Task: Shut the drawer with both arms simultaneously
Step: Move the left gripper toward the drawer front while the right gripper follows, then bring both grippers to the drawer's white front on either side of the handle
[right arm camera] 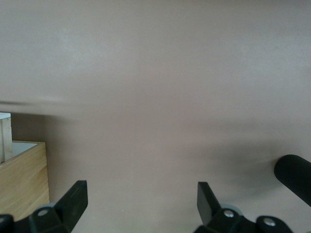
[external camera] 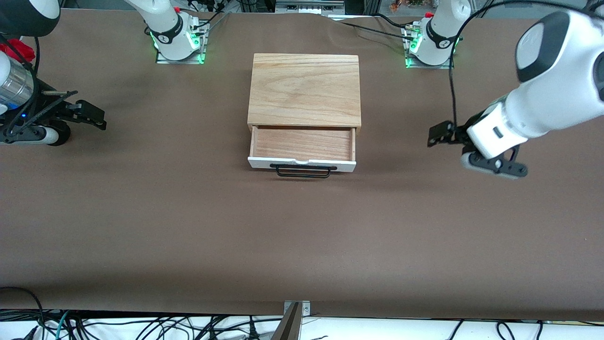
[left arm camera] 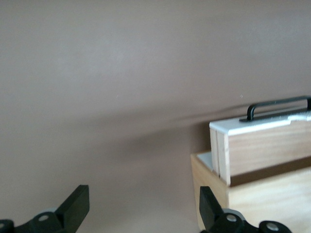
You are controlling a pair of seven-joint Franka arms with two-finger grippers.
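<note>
The drawer (external camera: 302,144) stands pulled out of its light-oak box (external camera: 304,89) at the middle of the table, its light-wood inside empty. Its white front panel (external camera: 302,165) and black wire handle (external camera: 303,171) face the front camera. My left gripper (external camera: 438,134) is open and empty, over the table beside the drawer toward the left arm's end. The left wrist view shows its open gripper (left arm camera: 144,206), the panel (left arm camera: 257,127), the handle (left arm camera: 277,104) and the box (left arm camera: 257,204). My right gripper (external camera: 94,118) is open and empty toward the right arm's end; it (right arm camera: 141,201) sees the box corner (right arm camera: 22,179).
A brown cover (external camera: 302,245) spreads over the table. The arm bases (external camera: 177,42) (external camera: 432,45) with green lights stand at the table's robot edge. Cables (external camera: 141,328) and a metal bracket (external camera: 295,311) lie along the edge nearest the front camera. A black ribbed cylinder (right arm camera: 294,177) shows in the right wrist view.
</note>
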